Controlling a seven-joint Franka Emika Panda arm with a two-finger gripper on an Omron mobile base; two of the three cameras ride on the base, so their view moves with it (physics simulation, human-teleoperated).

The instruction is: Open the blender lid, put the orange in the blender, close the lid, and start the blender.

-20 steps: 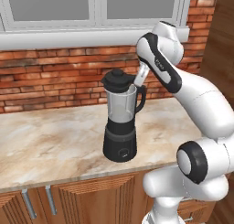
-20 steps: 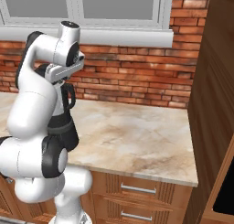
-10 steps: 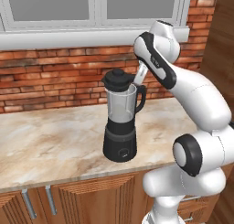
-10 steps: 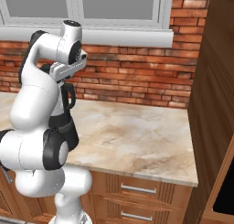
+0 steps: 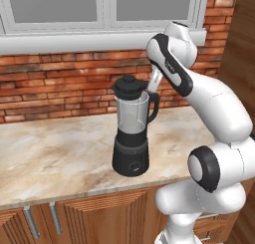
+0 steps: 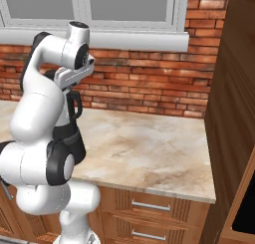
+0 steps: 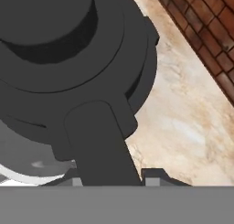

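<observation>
The blender [image 5: 132,138] stands on the marble counter [image 5: 55,153], its clear jar capped by the black blender lid [image 5: 129,86]. My gripper [image 5: 151,87] hangs just behind the jar's rim, right of the lid and above the black handle [image 5: 155,106]. From the hand view the lid [image 7: 68,45] looms very close, and the handle [image 7: 103,145] runs down between my gripper's [image 7: 113,178] two spread fingertips, so it is open and holds nothing. The blender's base [image 6: 74,143] peeks out behind my arm. The orange is out of view.
A brick wall [image 5: 60,83] and a white window sill [image 5: 74,39] run behind the counter. A tall wooden cabinet [image 6: 234,113] closes off the right end. Bare marble [image 6: 149,143] stretches right of the blender, with drawers [image 6: 149,208] below the front edge.
The arm's upper links have shifted a little and the hand has edged closer to the lid. The blender and its lid have not moved.
</observation>
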